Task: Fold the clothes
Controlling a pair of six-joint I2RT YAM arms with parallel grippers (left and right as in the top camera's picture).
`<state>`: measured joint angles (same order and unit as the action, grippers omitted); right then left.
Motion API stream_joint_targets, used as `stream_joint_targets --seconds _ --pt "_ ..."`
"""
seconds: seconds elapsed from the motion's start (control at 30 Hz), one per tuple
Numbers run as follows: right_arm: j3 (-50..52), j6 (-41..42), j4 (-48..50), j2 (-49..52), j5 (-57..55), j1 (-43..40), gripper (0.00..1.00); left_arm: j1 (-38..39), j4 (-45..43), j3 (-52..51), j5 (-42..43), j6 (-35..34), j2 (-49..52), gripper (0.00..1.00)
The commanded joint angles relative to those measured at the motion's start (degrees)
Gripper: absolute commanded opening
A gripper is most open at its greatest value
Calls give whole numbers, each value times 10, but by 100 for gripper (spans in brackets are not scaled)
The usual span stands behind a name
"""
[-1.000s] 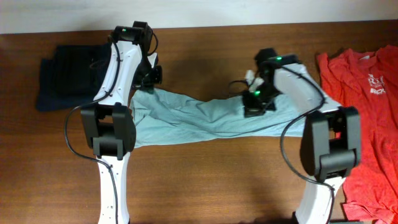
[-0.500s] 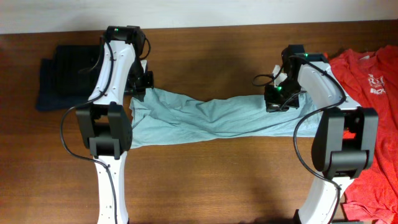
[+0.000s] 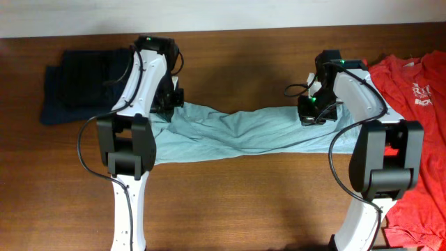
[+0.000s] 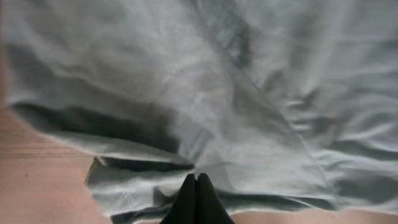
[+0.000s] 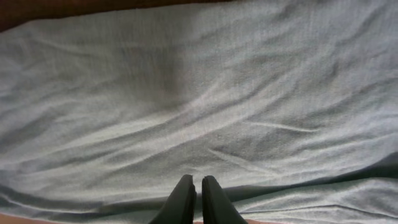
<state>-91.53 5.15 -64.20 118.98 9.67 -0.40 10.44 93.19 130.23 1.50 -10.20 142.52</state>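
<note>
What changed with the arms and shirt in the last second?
The right claw swung outward toward the red-orange T-shirt, but the pale grey-blue cloth T-shirt stayed as it was. The left claw shifted outward, then back. Both stayed shut; the dark navy pile didn't move.

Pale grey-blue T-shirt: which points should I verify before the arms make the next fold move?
1. Left claw shut on the pale grey-blue T-shirt: ok.
2. Right claw almost shut; cloth pinched: cannot tell.
3. Shirt lying flat: not ok, bunched and wrinkled between the claws.
4. Red-orange T-shirt apart from it: cannot tell, the right arm covers that spot.
5. Bare table in front for folding: ok.
</note>
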Motion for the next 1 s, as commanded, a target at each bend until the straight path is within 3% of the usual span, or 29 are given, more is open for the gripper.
stream_joint_targets --seconds 0.0,0.33,0.6,0.97 --pt "-6 -4 1 -15 -14 0 12 -3 3 -27 -2 -7 3 0" --pt "-6 -4 1 -15 -14 0 11 -1 36 -48 -2 -11 2 0" --pt "-6 -4 1 -15 -31 0 12 6 36 -151 -2 -11 -2 0" --pt "-6 -4 1 -15 -31 0 12 18 26 -204 -21 -23 -99 0"
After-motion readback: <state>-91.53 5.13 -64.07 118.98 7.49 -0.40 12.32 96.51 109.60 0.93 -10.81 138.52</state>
